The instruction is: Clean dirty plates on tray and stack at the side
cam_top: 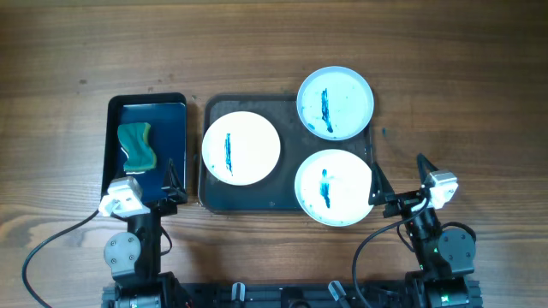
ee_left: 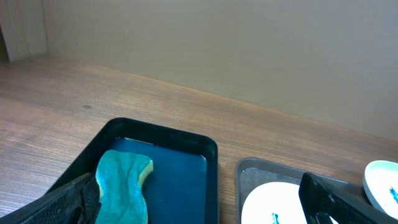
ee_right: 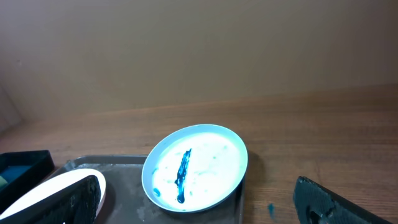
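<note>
Three white plates with blue streaks lie on the large dark grey tray [cam_top: 287,107]: a left plate [cam_top: 241,147], a far right plate [cam_top: 335,103] overhanging the far rim, and a near right plate [cam_top: 333,186] overhanging the front rim. My left gripper [cam_top: 145,184] is open and empty over the near end of the small tray. In the left wrist view [ee_left: 202,208] the sponge lies by its left finger. My right gripper [cam_top: 400,180] is open and empty just right of the near right plate. The right wrist view [ee_right: 202,208] shows the far right plate [ee_right: 196,168] ahead and the left plate [ee_right: 56,190] at left.
A smaller dark blue tray [cam_top: 171,128] left of the large tray holds a green sponge [cam_top: 137,145], also seen in the left wrist view [ee_left: 121,183]. A small blue paint spot [ee_right: 270,208] marks the wooden table right of the large tray.
</note>
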